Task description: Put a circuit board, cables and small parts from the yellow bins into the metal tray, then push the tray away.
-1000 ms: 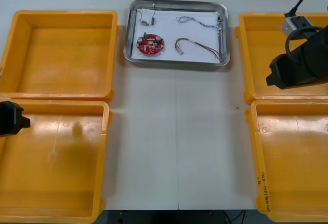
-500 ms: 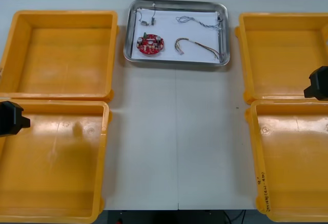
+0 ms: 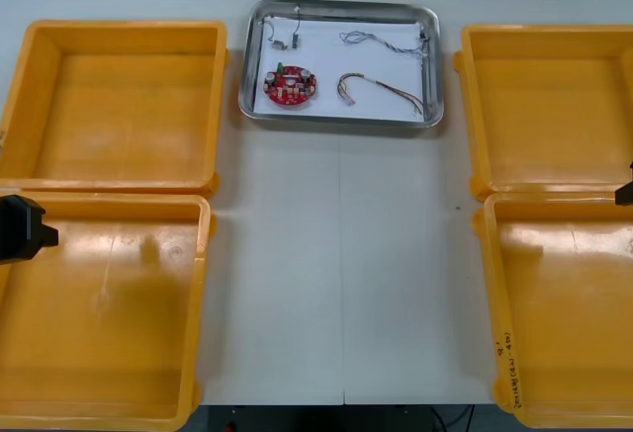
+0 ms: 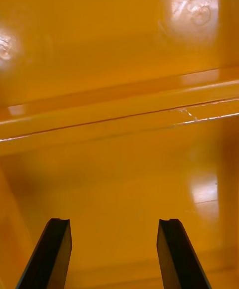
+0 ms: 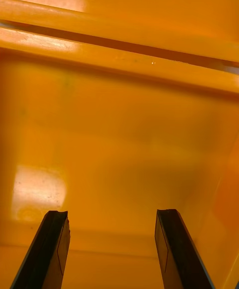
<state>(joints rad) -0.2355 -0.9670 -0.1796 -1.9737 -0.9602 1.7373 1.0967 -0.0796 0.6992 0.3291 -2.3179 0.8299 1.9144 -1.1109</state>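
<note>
Front-view tabletop (image 3: 336,254) holds the metal tray (image 3: 341,4) with circuit board (image 3: 290,84) at upper centre; wrist views show left gripper (image 5: 110,213) and right gripper (image 4: 114,220) spread over yellow bins (image 4: 119,45).

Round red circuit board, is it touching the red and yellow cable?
Apart: in the front view, white floor of the metal tray shows between the round red circuit board and the red and yellow cable.

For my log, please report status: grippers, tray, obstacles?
Left gripper open, over left near bin. Right gripper open, over right near bin. Metal tray loaded: circuit board, cables; far centre. Nothing obstructs it.
</note>
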